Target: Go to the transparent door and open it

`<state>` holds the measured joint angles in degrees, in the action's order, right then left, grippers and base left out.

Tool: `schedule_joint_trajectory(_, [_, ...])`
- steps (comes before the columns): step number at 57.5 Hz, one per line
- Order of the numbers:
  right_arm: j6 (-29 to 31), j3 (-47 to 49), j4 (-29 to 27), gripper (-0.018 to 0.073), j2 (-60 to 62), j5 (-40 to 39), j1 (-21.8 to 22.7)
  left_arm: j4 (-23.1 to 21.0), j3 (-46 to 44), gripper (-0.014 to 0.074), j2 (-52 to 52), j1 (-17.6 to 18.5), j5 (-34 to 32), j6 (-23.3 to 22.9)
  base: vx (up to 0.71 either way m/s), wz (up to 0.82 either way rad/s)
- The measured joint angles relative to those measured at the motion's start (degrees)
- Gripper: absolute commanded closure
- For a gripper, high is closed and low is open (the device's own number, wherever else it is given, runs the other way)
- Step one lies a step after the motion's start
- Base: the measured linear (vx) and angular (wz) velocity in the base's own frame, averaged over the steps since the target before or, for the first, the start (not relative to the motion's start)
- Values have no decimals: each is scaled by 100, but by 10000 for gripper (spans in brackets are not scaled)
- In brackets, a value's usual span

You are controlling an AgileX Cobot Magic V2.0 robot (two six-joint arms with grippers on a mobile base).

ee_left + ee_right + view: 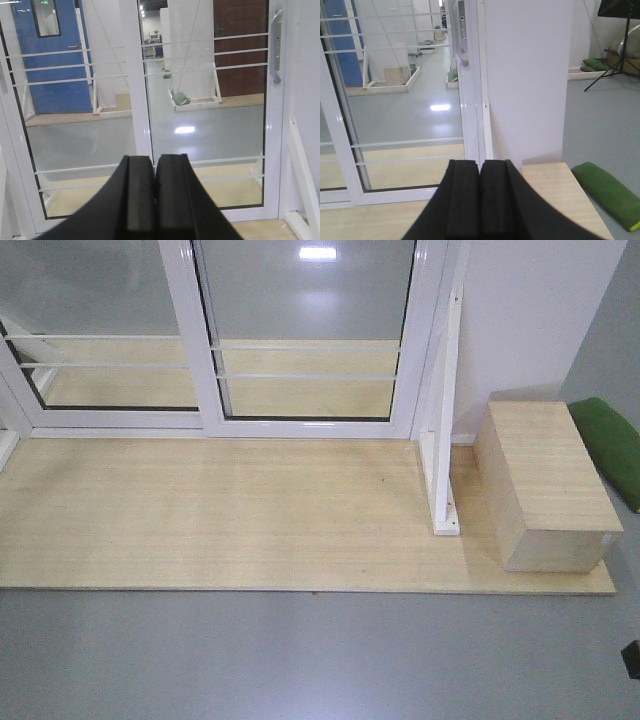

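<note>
The transparent door [305, 330] is a clear glass panel in a white frame with thin white bars, closed at the back of the wooden platform. Its curved silver-grey handle [275, 46] shows at the upper right of the left wrist view, and the handle [460, 37] also shows at the top of the right wrist view. My left gripper [155, 160] is shut with nothing in it, well short of the glass. My right gripper [480, 164] is shut too, empty, pointing at the door frame's right edge below the handle. Neither gripper shows in the front view.
A similar glass panel [95, 330] stands left of the door. A white brace [443, 420] leans from the frame onto the platform. A wooden box [545, 485] sits right of it, beside a green cushion [612, 445]. Grey floor [300, 655] lies in front.
</note>
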<state>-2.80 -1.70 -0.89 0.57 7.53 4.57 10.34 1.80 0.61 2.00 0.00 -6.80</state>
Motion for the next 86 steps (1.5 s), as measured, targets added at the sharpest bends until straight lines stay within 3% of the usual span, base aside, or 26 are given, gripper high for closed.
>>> schedule_joint_trajectory(86, [0,0,0,566,0,5,0,0,0,603,0,0,32,0,39,-1])
